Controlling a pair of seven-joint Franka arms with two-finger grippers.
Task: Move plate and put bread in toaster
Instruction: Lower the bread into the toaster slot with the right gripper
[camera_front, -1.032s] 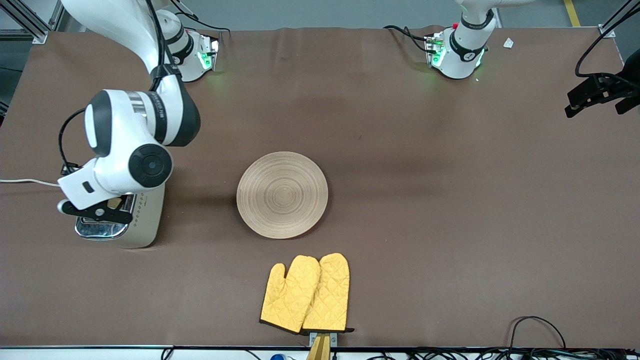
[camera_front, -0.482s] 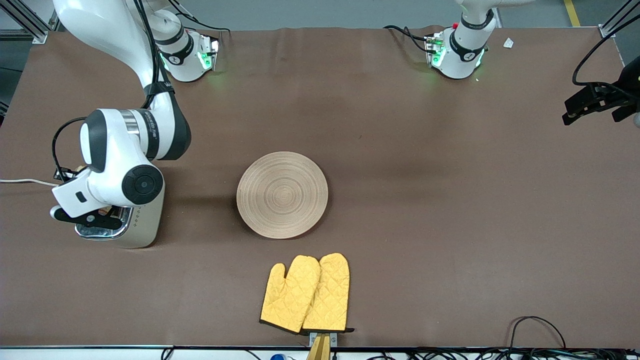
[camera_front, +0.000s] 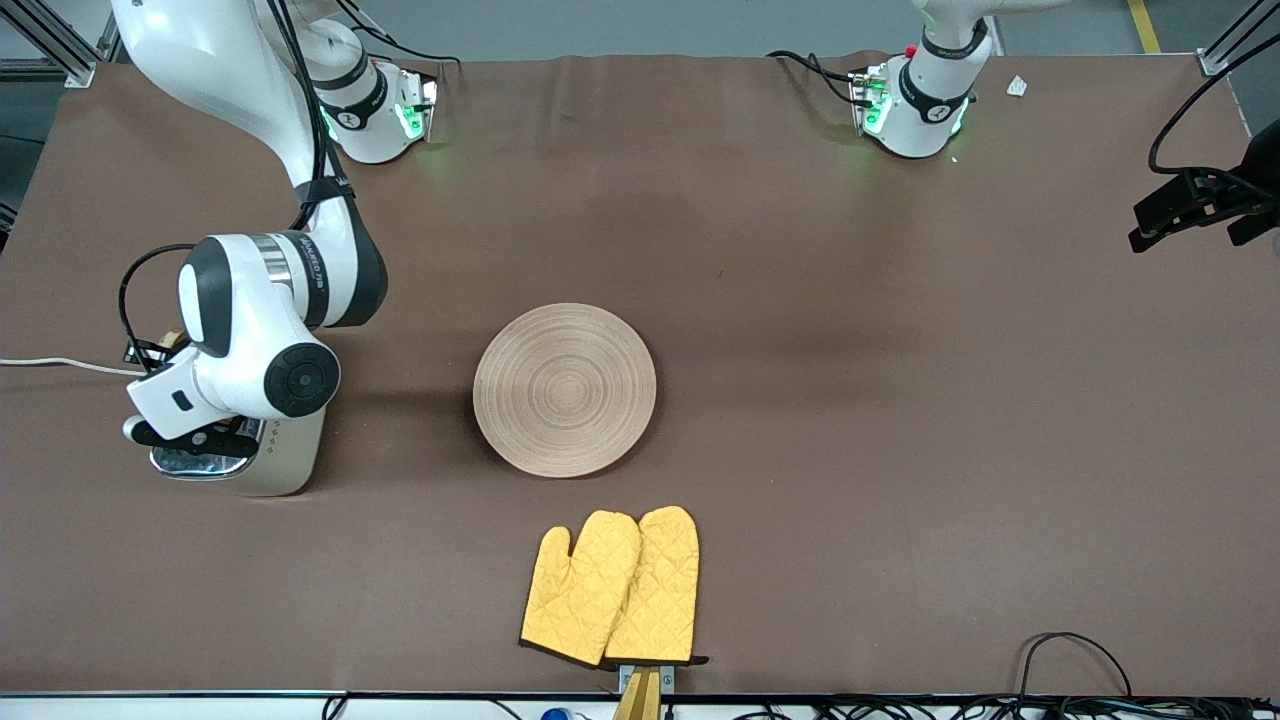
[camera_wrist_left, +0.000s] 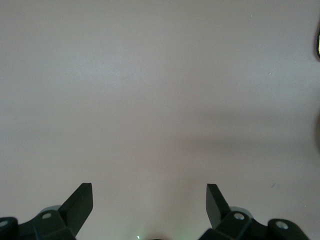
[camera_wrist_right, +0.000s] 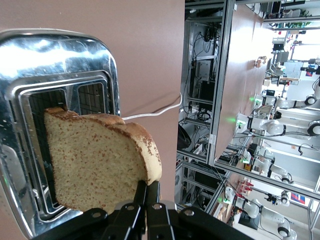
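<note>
Right gripper: As it hung over the toaster, the right gripper (camera_wrist_right: 146, 200) was clamped shut on the bread (camera_wrist_right: 95, 160), its two fingers pinching the slice at the crust edge — a thin bite on one side only.
Bread: The slice stood on edge and tilted with its lower edge already in a slot; whether its lowest corner touched the chrome cannot be told. It looked light and soft, speckled brown with a darker crust — a thing likely to crumble or bend if squeezed hard, so the firmer crust seemed the right place to hold it, as here.
Toaster: The toaster (camera_front: 285, 465) stood at the right arm's end of the table, cream-bodied with a shiny chrome top (camera_wrist_right: 55, 55) and two open slots; its white cord (camera_front: 55, 363) trailed off toward the table's edge. The slot looked narrow, so the slice would probably need to hang straight before being let go.
Plate: The wooden plate (camera_front: 564, 389) lay bare near the middle of the table, well apart from the toaster — stiff, flat and probably best gripped at its rim.
Oven mitts: A pair of yellow oven mitts (camera_front: 612, 587) lay nearer to the front camera than the plate.
Left gripper: The left gripper (camera_wrist_left: 149, 207) waited over bare tabletop at the left arm's end, fingers spread wide and empty.
</note>
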